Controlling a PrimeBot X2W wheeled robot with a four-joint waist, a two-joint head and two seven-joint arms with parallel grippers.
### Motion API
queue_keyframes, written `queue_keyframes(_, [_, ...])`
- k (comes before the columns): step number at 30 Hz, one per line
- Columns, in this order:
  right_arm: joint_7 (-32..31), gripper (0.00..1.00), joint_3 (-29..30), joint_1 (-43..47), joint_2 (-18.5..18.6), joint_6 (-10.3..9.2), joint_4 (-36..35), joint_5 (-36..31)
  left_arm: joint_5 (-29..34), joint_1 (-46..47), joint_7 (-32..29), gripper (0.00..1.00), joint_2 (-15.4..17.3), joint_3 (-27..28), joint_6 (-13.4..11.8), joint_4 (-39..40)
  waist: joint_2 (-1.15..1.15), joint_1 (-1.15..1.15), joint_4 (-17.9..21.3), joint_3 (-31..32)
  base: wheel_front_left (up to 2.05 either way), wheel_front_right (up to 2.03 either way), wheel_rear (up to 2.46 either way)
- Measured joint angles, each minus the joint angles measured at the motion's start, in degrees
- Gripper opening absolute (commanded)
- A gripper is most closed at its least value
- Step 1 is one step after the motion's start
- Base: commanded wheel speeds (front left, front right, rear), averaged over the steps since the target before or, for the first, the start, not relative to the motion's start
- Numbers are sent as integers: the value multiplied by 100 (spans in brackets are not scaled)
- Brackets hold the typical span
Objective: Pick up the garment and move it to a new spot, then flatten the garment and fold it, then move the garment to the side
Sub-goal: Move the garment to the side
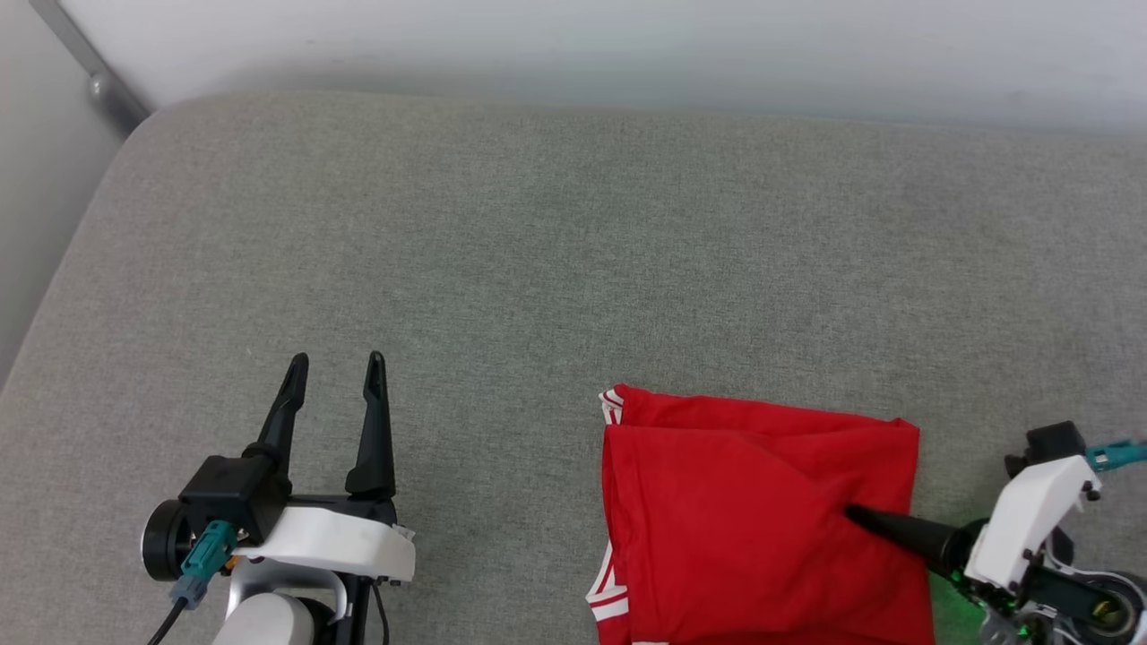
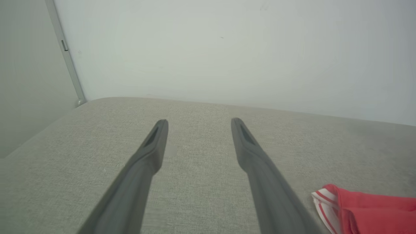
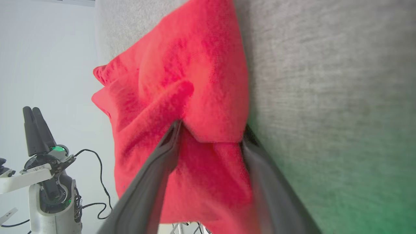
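Observation:
The garment is a red shirt with red-and-white striped trim, lying folded on the grey surface at the lower right of the head view. My right gripper reaches in from the right over its right edge. In the right wrist view the right gripper stands open, one finger on top of a fold of the garment and the other under it against the surface. My left gripper rests open and empty at the lower left, well apart from the shirt. Between the fingers of the left gripper only grey fabric shows, with the garment's corner off to the right.
The grey cushioned surface stretches wide behind and left of the shirt. A pale wall borders its far edge, with a metal rail at the far left corner. The left arm and its cable show beyond the shirt.

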State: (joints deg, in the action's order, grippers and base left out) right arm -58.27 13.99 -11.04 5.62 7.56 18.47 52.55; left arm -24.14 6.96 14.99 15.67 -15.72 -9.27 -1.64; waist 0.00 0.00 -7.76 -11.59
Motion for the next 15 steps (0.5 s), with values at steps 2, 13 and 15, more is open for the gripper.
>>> queue_keyframes(2, [73, 0, -190, -10, 14, -2, 5, 75, 27, -1, 0, 100, -19, 25, 0, -21, 0, 0, 15, 32, 0, 0, 0])
queue_keyframes(13, [975, 0, -1871, -138, 859, -7, -639, -525, 166, -204, 8, 100, -30, 96, 57, -62, 0, 0, 517, 388, 0, 0, 0])
queue_keyframes(15, [1181, 0, -2227, -209, 1092, -7, -710, -860, 178, -240, 8, 100, -20, 98, 57, -52, 0, 0, 695, 454, 0, 0, 0])
